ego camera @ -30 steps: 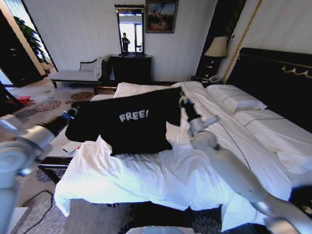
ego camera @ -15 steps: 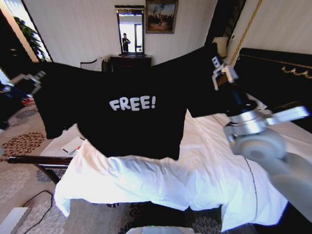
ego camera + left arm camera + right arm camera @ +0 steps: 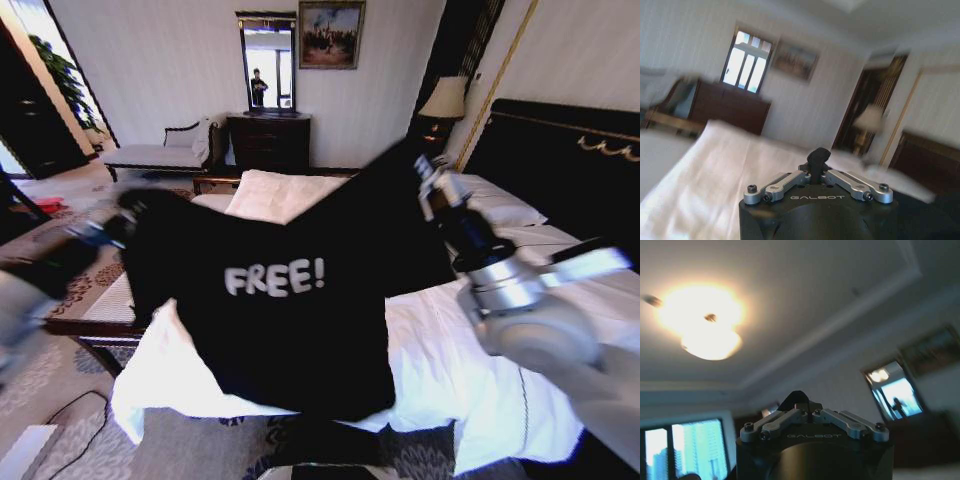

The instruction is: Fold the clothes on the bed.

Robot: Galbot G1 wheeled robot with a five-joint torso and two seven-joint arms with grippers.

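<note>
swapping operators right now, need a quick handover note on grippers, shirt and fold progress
Left gripper: shut on one sleeve end of the T-shirt, held out past the bed's left edge.
Right gripper: shut on the other sleeve end, raised higher over the bed.
T-shirt hangs spread between them, lettering facing the robot, hem draping over the foot of the white duvet.
Done: shirt picked up and spread.
Left: lay it flat, then all the folds.

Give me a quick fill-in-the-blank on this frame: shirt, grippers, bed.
1. The white lettering on the black T-shirt reads ____.
2. The left gripper and right gripper hold the T-shirt by its two ____.
3. The T-shirt hangs above the bed's ____ duvet.

Missing words: FREE!; sleeves; white
</note>
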